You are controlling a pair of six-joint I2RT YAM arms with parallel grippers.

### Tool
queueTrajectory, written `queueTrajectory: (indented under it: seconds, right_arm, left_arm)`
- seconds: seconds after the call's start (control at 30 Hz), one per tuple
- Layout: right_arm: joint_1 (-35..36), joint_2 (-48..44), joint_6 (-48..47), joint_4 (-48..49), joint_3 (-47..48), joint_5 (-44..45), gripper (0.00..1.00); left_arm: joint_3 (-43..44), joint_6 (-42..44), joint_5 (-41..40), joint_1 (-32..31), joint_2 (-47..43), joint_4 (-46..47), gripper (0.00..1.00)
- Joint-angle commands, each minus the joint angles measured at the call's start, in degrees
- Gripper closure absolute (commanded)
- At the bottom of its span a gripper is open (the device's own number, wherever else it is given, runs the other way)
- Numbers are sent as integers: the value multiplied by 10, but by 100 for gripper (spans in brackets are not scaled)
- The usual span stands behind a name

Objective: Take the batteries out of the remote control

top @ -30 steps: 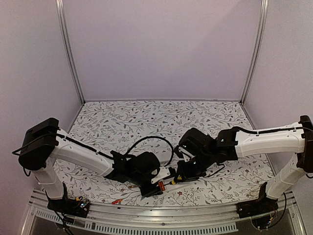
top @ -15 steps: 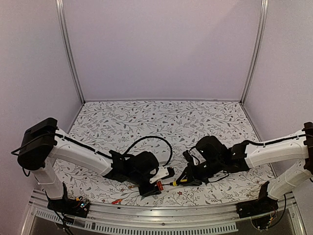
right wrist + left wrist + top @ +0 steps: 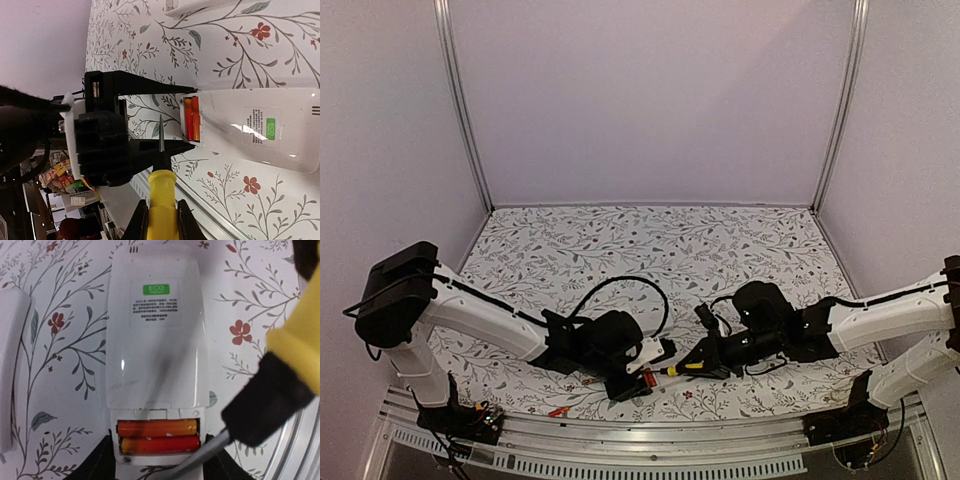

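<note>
The white remote (image 3: 157, 340) lies back up, its compartment open at the near end. Two red-orange batteries (image 3: 157, 436) sit side by side in it; they also show in the right wrist view (image 3: 191, 118). My left gripper (image 3: 159, 462) is shut on the remote's battery end, also seen from above (image 3: 638, 368). My right gripper (image 3: 161, 222) is shut on a yellow-handled screwdriver (image 3: 161, 200). Its metal shaft (image 3: 200, 460) crosses just below the batteries, and the tip (image 3: 161, 125) is beside the remote's end without touching them. From above, the right gripper (image 3: 712, 358) is right of the remote (image 3: 658, 353).
A white cover piece (image 3: 10, 365) lies left of the remote. Two small red-orange pieces (image 3: 558, 410) (image 3: 588, 381) lie near the metal front rail (image 3: 650, 432). A black cable (image 3: 620, 285) loops behind the left wrist. Purple walls surround the floral tabletop (image 3: 650, 240).
My right arm has dropped lower and swung right, laying the screwdriver flatter with its tip toward the remote's battery end. The left arm and remote have barely moved.
</note>
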Motion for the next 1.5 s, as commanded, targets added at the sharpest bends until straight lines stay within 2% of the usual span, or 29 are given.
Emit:
queueTrajectory:
  seconds: [0.0,0.07,0.23,0.4,0.53,0.63,0.7,0.8,0.87,1.13,1.33,1.47]
  right_arm:
    - [0,-30,-3,23,8,9,100]
    - [-2,-41,-10,-4,16,21,100]
    - [-4,-42,-45,-181,70,100,100]
    - [-4,-37,-65,-246,97,141,100]
    - [-4,-41,-59,-255,105,164,100]
    - [-3,-41,-50,-268,104,174,100]
    - [-3,-42,-48,-273,102,176,100]
    - [-2,-42,-42,-278,101,179,100]
    - [-2,-43,-36,-279,100,185,100]
    - [-2,-30,-25,-284,100,203,100]
    - [-2,-6,-43,-223,102,185,100]
    - [-2,19,-79,-162,115,153,100]
  left_arm:
    - [-19,-31,-8,4,26,19,70]
    - [-22,-38,-12,6,24,18,70]
    - [-39,-77,-33,22,1,22,67]
    - [-2,-164,-68,33,-2,-32,66]
    - [21,-224,-92,33,1,-69,65]
    - [28,-247,-77,32,-2,-80,60]
    - [26,-265,-50,32,-6,-77,51]
    - [25,-279,1,31,-9,-63,32]
    - [23,-282,36,32,-12,-47,27]
    - [32,-306,113,32,-12,-13,25]
    - [14,-299,178,26,-15,68,25]
    - [10,-293,192,29,-1,92,25]
